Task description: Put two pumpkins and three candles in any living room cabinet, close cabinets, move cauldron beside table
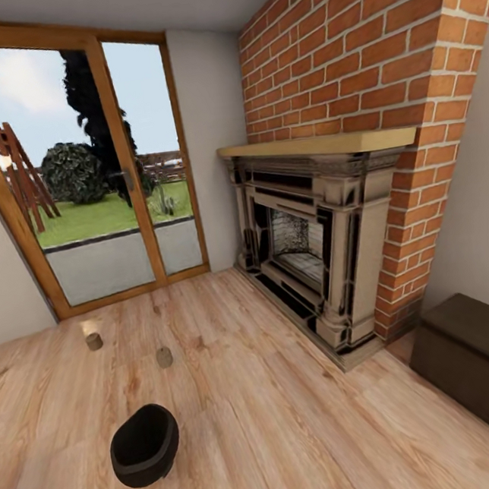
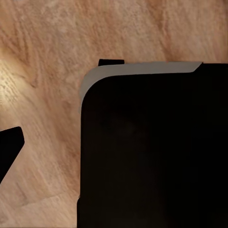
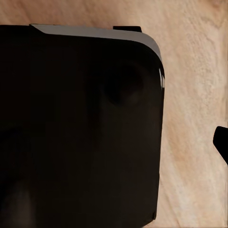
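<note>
Looking down from the head camera, I see the cauldron (image 1: 144,445) on the floor (image 1: 282,423) ahead and slightly to my left, two candles (image 1: 94,341) (image 1: 164,357) beyond it toward the glass door (image 1: 84,180). The cabinet (image 1: 481,368) sits far right beside the fireplace (image 1: 314,251). My left arm should be nearer the cauldron. Finger opening: I cannot tell for either arm.

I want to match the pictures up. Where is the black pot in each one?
Head view: the cauldron sits on the wooden floor, low on the left, nearer the camera than two candles.
Left wrist view: a flat black robot part above floor planks.
Right wrist view: a similar black robot part above floor planks.
Shared landmark: the wooden floor.
</note>
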